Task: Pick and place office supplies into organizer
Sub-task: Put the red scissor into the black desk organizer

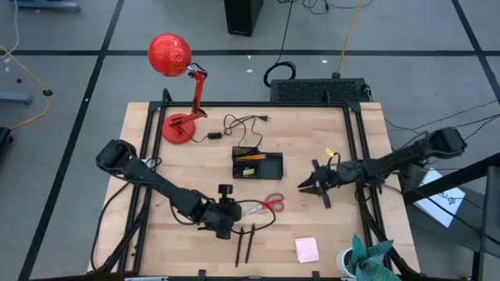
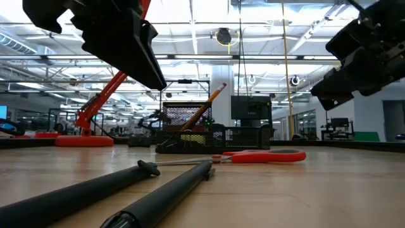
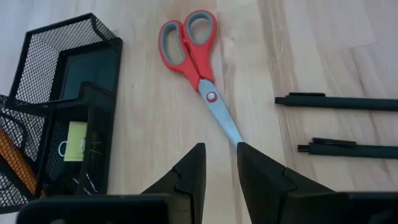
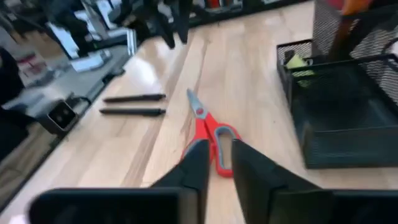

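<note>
A red desk lamp [image 1: 173, 78] stands at the far left part of the wooden counter [image 1: 312, 222], a thin black cable [image 1: 234, 125] lies beside it, and a large black box [image 1: 319, 90] sits behind the far edge

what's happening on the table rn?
Two arms are sorting office supplies into the black mesh organizer. The left tool hovers over the tip of the red-handled scissors, its fingers slightly apart with nothing held. The right tool is in motion right of the organizer. Two black pens and a pink sticky-note pad remain out.
</note>
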Available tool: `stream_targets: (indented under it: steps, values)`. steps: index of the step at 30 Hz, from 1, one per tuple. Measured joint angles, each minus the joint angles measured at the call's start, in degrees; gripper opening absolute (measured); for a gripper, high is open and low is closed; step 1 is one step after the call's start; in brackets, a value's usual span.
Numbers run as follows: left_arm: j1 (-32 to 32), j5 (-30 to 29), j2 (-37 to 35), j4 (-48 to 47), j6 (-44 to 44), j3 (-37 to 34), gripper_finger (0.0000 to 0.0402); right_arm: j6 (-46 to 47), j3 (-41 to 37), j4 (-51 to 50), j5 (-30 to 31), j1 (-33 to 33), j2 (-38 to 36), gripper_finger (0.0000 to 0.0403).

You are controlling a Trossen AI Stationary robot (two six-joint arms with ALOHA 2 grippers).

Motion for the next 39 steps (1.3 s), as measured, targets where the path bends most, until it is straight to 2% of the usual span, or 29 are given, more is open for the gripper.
stream_targets:
  steps: [3,6,12,17,22,26,39]
  values:
    - [0.5,0.1,0.0,0.0,0.1,0.0,0.0097,-0.2,4.3,-0.2,5.4,4.1,6.8,0.0112]
    - [1.0,0.1,0.0,0.2,0.0,0.0,0.0097,-1.3,10.6,-3.2,8.2,6.3,14.1,0.0147]
    - [1.7,2.4,0.0,0.2,-0.1,0.0,0.0097,-5.1,25.0,-18.2,7.9,6.8,26.3,0.0181]
    - [1.7,3.0,0.0,0.1,-0.1,0.0,0.0097,-5.8,34.9,-31.6,5.8,5.8,32.8,0.0183]
    - [1.7,3.1,0.0,-0.8,-0.1,0.0,0.0097,-6.8,39.3,-34.3,1.5,4.4,37.4,0.0171]
    - [1.7,3.1,0.0,-1.2,-0.2,0.0,0.0097,-6.8,40.0,-34.7,-1.2,3.5,40.9,0.0162]
    - [1.7,3.1,0.0,-1.2,-0.1,0.0,0.0097,-7.9,40.3,-37.5,-0.9,2.3,45.9,0.0135]
